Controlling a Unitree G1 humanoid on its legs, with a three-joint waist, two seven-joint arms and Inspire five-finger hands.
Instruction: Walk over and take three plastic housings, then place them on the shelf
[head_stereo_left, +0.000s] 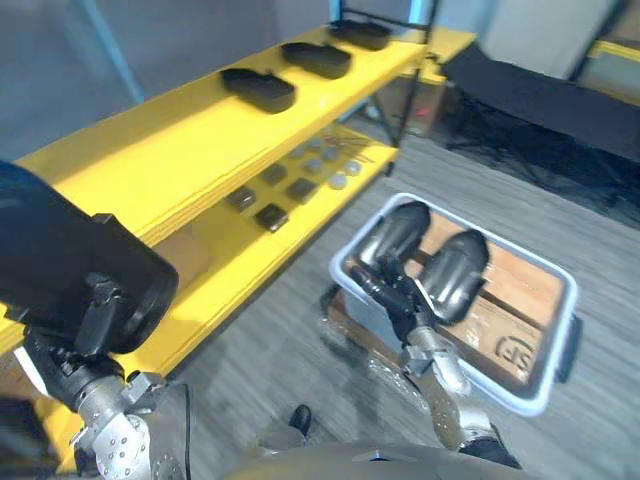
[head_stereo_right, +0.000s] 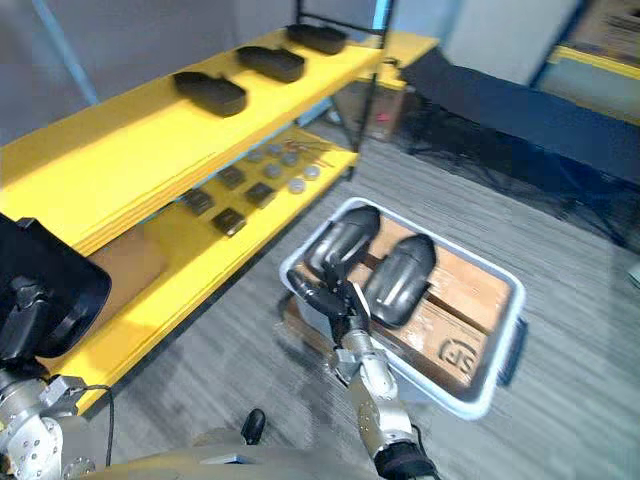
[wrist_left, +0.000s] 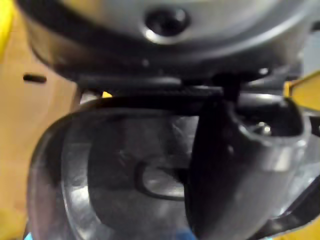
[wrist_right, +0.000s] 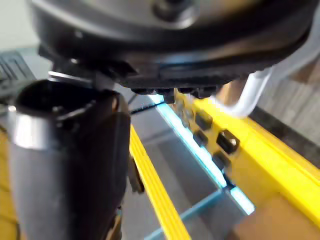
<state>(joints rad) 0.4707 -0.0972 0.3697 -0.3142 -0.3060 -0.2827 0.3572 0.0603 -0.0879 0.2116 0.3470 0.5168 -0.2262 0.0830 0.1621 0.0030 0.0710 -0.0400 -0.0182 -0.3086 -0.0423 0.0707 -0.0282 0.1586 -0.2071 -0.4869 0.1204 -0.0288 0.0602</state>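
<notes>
Housings (head_stereo_left: 258, 88): shelf (head_stereo_left: 130, 170) 3 | bin (head_stereo_left: 525, 398) 2 | left robot hand (head_stereo_left: 85, 320) clutches 1 | right robot hand (head_stereo_left: 390, 290) unclear

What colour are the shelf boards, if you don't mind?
Yellow; the shelf shows best in the left eye view.

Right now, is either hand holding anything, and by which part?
Left hand grips a black plastic housing at its rim, thumb inside. Right hand, at the tote, holds nothing.

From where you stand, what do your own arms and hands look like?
The left arm and right arm are silver-grey metal in rounded, bolted segments. The left hand and right hand are dark, with slim fingers and a thick, glossy thumb.
</notes>
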